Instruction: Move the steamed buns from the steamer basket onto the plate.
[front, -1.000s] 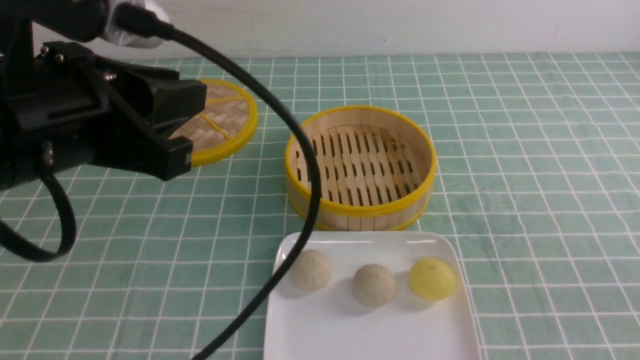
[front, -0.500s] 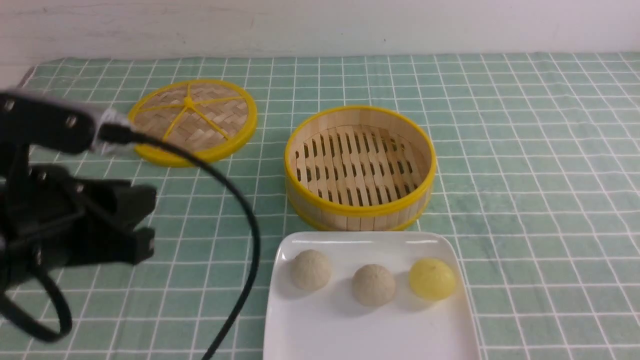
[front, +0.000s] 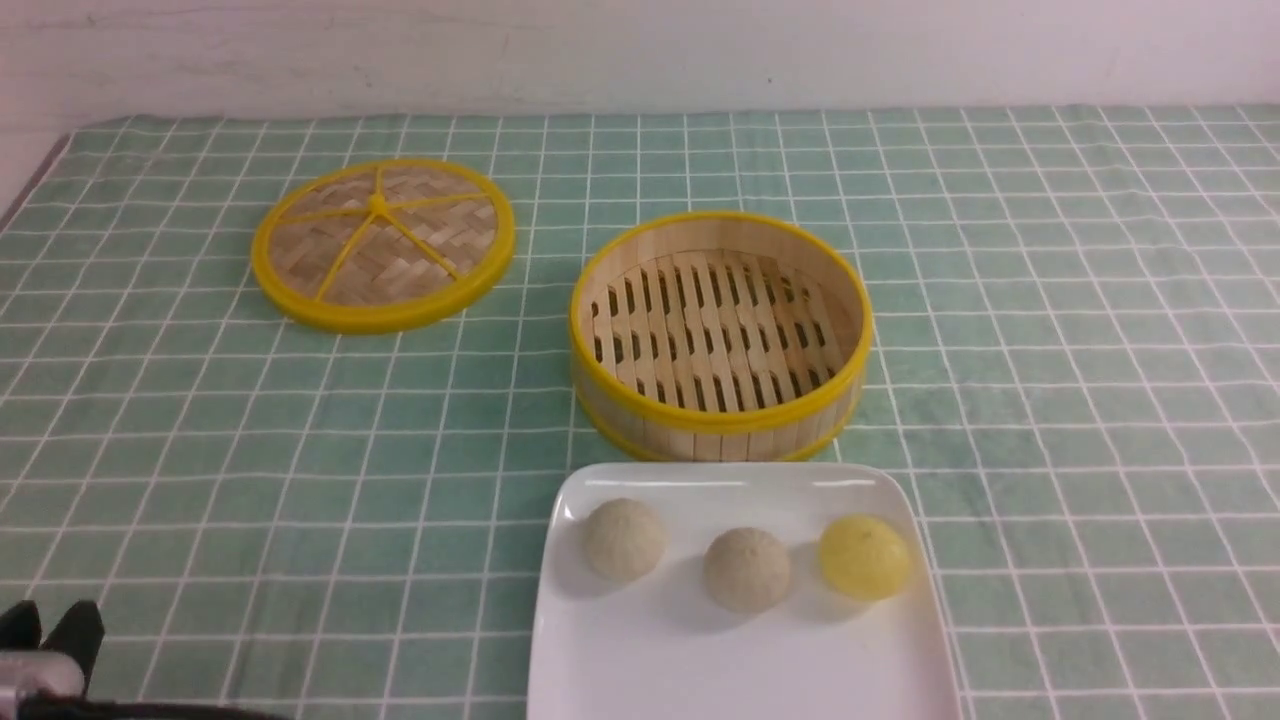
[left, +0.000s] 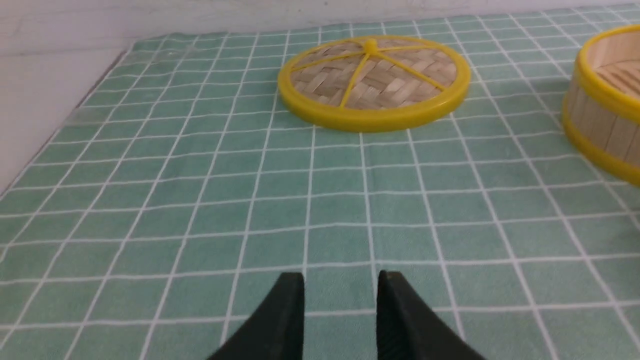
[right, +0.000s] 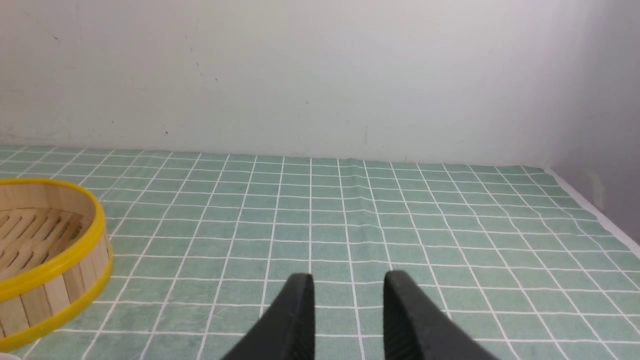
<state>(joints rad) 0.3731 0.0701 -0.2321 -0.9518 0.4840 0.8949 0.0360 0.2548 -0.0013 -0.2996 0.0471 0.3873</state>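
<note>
Three steamed buns lie in a row on the white square plate (front: 640, 660) at the front: a beige bun (front: 623, 539), a second beige bun (front: 747, 569) and a pale yellow bun (front: 865, 557). Just behind the plate stands the steamer basket (front: 720, 335), with only its slatted floor showing inside; its wall also shows in the left wrist view (left: 602, 107) and the right wrist view (right: 47, 260). My left gripper (left: 340, 280) is open over bare cloth, far left of the plate; its tips peek in at the front view's lower left corner (front: 55, 625). My right gripper (right: 348, 281) is open over cloth to the right of the basket, holding nothing.
The flat woven lid (front: 383, 243) with yellow rim and spokes lies at the back left, also seen in the left wrist view (left: 374, 82). A green checked cloth (front: 1050, 300) covers the table. A white wall (right: 320, 75) runs along the back and right edge.
The left arm has dropped and pulled back from in front of the lid to the lower left corner of the front view. Buns, basket and plate have not moved.
</note>
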